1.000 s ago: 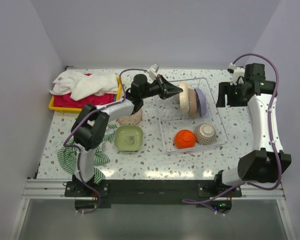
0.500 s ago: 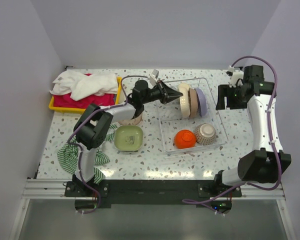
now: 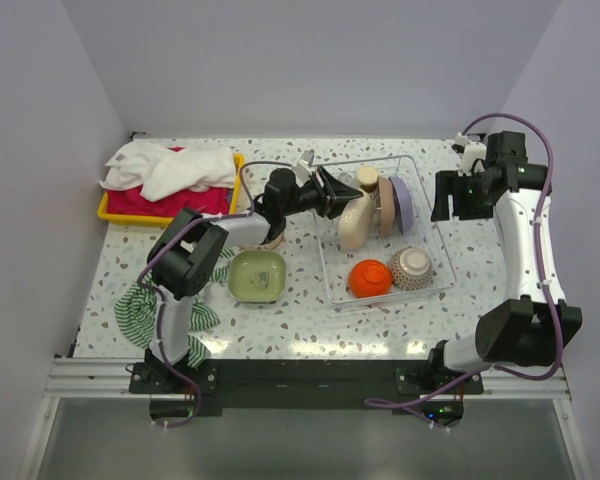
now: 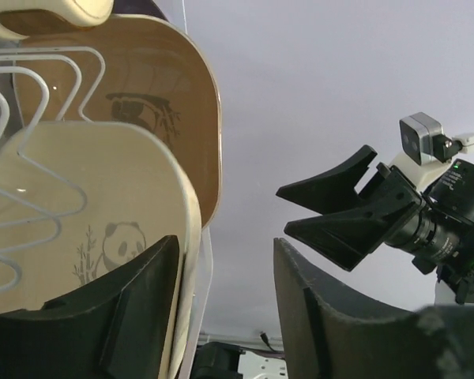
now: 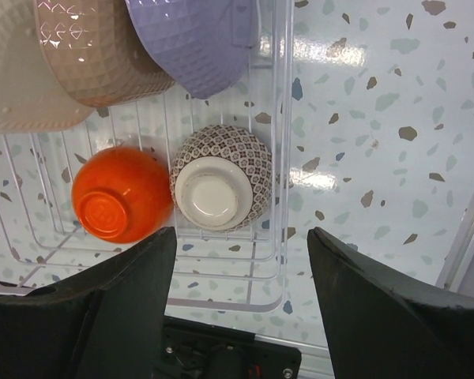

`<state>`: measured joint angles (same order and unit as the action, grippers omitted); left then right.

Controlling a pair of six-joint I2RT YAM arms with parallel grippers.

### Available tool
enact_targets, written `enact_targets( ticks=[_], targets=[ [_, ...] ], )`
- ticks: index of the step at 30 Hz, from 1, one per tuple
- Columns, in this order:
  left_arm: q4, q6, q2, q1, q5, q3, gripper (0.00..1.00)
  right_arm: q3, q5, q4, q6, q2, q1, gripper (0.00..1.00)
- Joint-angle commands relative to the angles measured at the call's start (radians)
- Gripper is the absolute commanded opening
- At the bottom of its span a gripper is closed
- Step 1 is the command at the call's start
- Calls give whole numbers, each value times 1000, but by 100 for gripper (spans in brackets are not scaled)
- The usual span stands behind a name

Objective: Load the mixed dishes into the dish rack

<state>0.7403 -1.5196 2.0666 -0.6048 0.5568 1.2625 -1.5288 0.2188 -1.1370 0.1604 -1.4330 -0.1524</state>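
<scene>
The dish rack [image 3: 436, 232] holds three plates on edge: a cream one [image 3: 353, 218] leaning left, a tan one [image 3: 384, 205] and a lilac one [image 3: 403, 203]. An orange bowl [image 3: 368, 277] and a speckled bowl [image 3: 413, 265] lie upside down at its near end. My left gripper [image 3: 331, 194] is open at the cream plate's left side. In the left wrist view the panda-printed cream plate [image 4: 79, 213] rests against the left finger, and the gap of the gripper [image 4: 225, 245] is otherwise empty. My right gripper [image 3: 450, 196] is open beside the rack's right side, behind and to the right of the bowls [image 5: 221, 178].
A pale green square dish [image 3: 257, 275] sits on the table left of the rack, with a beige cup [image 3: 271, 238] partly hidden under my left arm. A yellow tray of towels [image 3: 170, 175] is at the back left. A green striped cloth [image 3: 145, 305] lies by the left arm's base.
My left gripper has opened and let go of the cream plate, which now leans left in the rack. The left arm moved down slightly. The right arm stayed still.
</scene>
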Motion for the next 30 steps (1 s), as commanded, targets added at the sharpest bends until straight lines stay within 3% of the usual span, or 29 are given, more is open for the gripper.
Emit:
enact_targets(
  ticks=[1,5,10,23,30],
  targets=[
    [-73,104,-40,0,-31,58,59,19,16,16,-4,37,-3,72],
    [-124,166,-85,0,-37,29,61,45,34,34,-15,54,-4,72],
    [-185,188,-102,-10,-54,6,47,76,45,46,-18,66,-1,72],
    [-199,237,-174,-6,9,-78,46,84,56,25,-18,85,-3,72],
    [-233,256,-210,16,35,-115,31,124,60,29,-21,114,-3,72]
  ],
)
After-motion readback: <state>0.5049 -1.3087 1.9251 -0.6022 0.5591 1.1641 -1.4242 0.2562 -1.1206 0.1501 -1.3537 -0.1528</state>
